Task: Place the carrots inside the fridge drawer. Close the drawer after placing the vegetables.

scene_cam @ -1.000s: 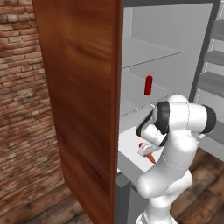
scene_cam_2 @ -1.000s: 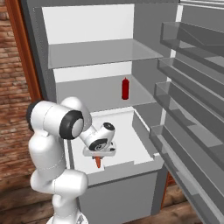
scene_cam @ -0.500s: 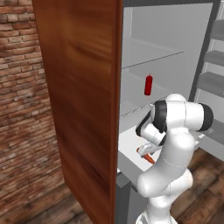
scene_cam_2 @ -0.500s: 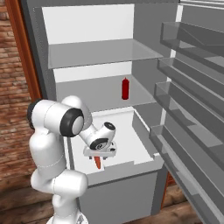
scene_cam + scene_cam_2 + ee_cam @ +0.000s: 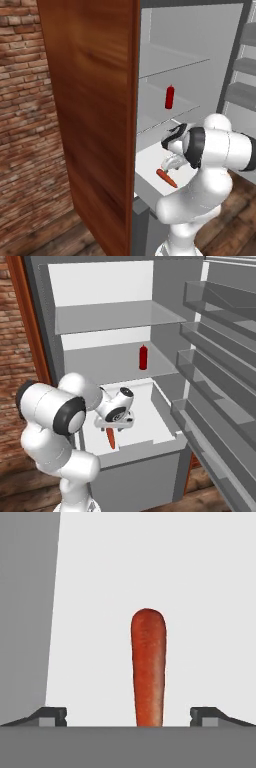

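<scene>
A slim orange-red carrot (image 5: 148,667) lies on the white floor of the pulled-out fridge drawer (image 5: 165,405). My gripper (image 5: 127,716) hangs just above it, open, with its fingertips (image 5: 50,715) spread wide on either side and clear of it. In the right base view the carrot (image 5: 111,438) pokes out below the hand (image 5: 116,415), near the drawer's front wall. In the left base view the carrot (image 5: 166,178) lies under the hand (image 5: 172,162) inside the drawer (image 5: 150,160).
A red bottle (image 5: 143,357) stands upright on the shelf above the drawer. The wooden panel beside the fridge stands on the left. Door shelves (image 5: 215,356) jut out on the right. A brick wall (image 5: 25,120) is at the far left.
The gripper has opened and let go of the carrot, which now lies in the drawer. The hand has stayed nearly in place.
</scene>
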Robot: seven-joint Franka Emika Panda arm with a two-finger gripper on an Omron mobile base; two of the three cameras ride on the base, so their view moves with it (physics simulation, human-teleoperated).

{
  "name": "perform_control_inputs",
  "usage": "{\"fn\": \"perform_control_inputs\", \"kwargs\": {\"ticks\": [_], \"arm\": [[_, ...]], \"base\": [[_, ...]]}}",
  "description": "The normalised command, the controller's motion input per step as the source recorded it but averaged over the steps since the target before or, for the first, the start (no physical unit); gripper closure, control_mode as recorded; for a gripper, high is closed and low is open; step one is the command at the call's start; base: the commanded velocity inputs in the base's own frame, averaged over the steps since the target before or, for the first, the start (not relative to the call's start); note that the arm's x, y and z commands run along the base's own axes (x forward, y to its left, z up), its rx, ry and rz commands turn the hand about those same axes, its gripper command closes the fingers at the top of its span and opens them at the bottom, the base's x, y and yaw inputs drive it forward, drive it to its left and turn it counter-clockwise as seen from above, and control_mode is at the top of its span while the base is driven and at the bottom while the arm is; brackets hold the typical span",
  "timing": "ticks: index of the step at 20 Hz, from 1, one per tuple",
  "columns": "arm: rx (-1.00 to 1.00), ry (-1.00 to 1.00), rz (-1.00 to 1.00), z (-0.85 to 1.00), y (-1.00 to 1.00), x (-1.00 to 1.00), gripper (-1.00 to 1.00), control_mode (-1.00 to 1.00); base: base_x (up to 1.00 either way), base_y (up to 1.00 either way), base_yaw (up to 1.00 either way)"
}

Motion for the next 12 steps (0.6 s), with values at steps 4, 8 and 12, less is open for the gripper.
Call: {"fn": "perform_control_inputs", "kwargs": {"ticks": [4,8,12], "arm": [[0.00,-0.15,0.00,0.91,0.00,-0.37,-1.00,-1.00],[0.00,-0.09,0.00,0.92,0.00,-0.41,-1.00,-1.00],[0.00,-0.04,-0.02,1.00,0.02,-0.44,-1.00,-1.00]], "base": [[0.00,0.00,0.00],[0.00,0.00,0.00],[0.00,0.00,0.00]]}}
